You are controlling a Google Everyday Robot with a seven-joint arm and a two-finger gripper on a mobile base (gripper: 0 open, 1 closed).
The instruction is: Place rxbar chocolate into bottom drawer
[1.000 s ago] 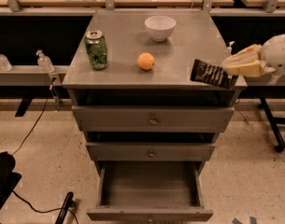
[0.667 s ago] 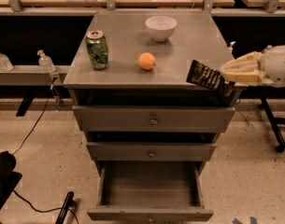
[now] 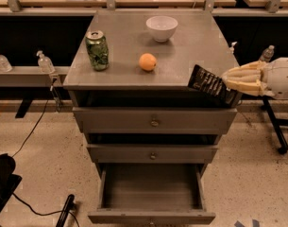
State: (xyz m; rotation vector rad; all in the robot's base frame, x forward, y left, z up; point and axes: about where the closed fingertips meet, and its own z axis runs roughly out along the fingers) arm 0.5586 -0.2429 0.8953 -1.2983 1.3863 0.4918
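One gripper point(image 3: 227, 81), rxbar chocolate point(image 3: 207, 83) clamped, lower beside cabinet point(image 3: 129, 41).

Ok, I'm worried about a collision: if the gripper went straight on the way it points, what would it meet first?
The gripper, at the right front corner of the cabinet top and shut on the rxbar chocolate, points left across it. The orange looks first in line, though depth is unclear.
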